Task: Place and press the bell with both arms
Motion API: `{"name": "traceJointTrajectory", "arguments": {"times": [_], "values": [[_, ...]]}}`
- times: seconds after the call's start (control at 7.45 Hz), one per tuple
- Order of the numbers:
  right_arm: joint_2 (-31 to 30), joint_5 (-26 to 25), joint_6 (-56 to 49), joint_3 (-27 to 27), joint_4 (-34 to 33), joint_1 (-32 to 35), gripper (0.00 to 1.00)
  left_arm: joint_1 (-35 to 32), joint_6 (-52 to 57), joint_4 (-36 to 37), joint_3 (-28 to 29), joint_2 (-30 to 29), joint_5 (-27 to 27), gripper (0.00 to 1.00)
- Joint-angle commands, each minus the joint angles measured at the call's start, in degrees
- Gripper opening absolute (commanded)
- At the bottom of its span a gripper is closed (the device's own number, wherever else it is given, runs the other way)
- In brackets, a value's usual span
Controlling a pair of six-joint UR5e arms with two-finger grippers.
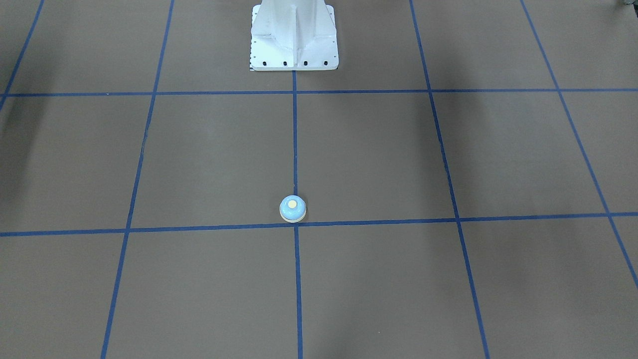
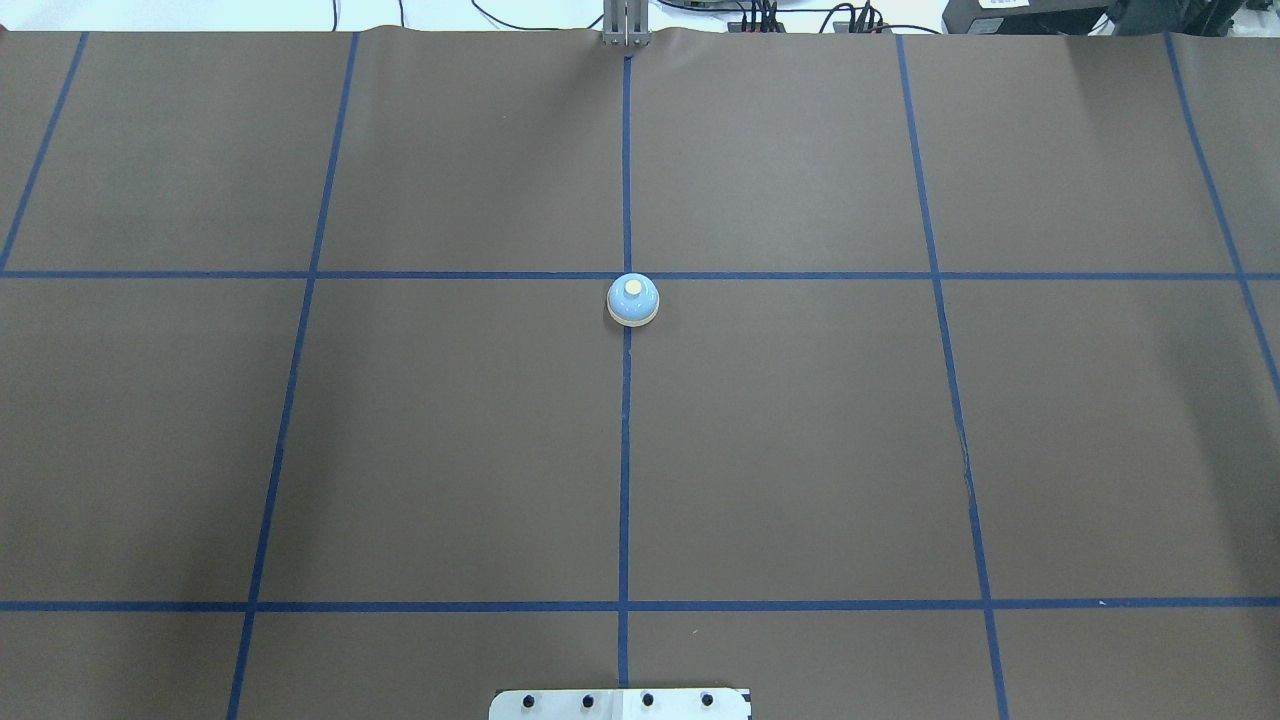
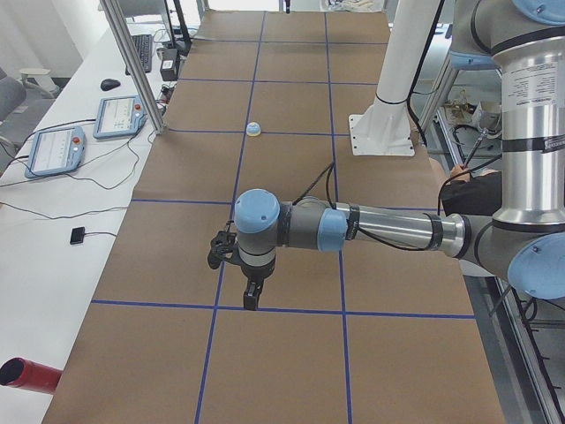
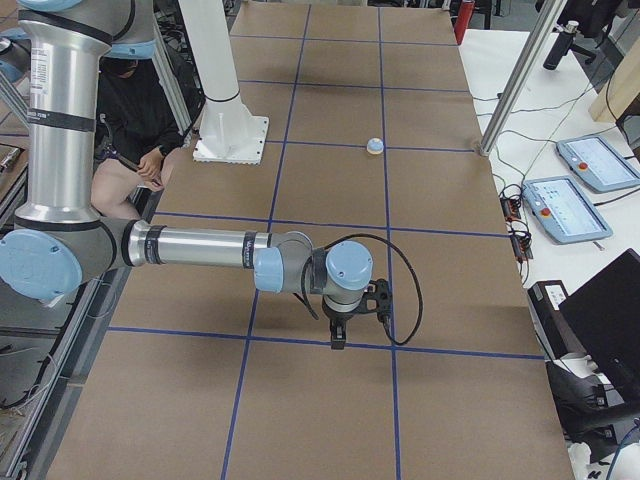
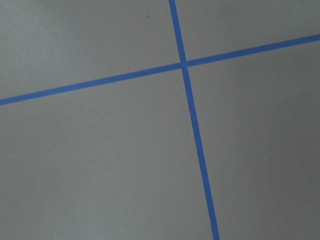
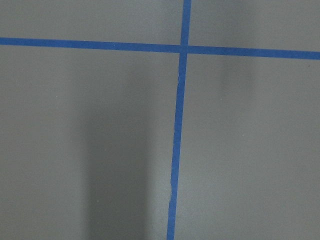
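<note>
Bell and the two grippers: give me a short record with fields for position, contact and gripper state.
bell: upright on the table, on the centre tape line, just on the robot's side of a crossing, button up
contact: nothing touches the bell
left gripper: points down over the table toward its left end, far from the bell; open or shut cannot be told
right gripper: points down over the table toward its right end, far from the bell; open or shut cannot be told
</note>
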Motion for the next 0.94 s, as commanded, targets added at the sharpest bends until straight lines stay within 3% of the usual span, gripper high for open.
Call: {"name": "traceJointTrajectory", "arguments": {"times": [0.0,0.27,0.54,0.81], "values": [[-0.51,0.32,-0.22,0.49,0.14,4.18,1.00,-0.09,-0.01,0.24,-0.21,0.11,-0.12,1.00],[0.36,0.23,0.56,3.03,-2.04,5.26,1.00,-0.01,-0.10,0.24,-0.21,-0.24,-0.04,1.00],[3.51,-0.64,0.65,9.43,-15.96,4.82,1.00,-0.01,-0.10,0.24,-0.30,-0.32,-0.04,1.00],[3.89,-0.47,0.39,10.43,-18.76,4.30,1.00,0.08,-0.10,0.24,0.22,-0.41,-0.04,1.00]]}}
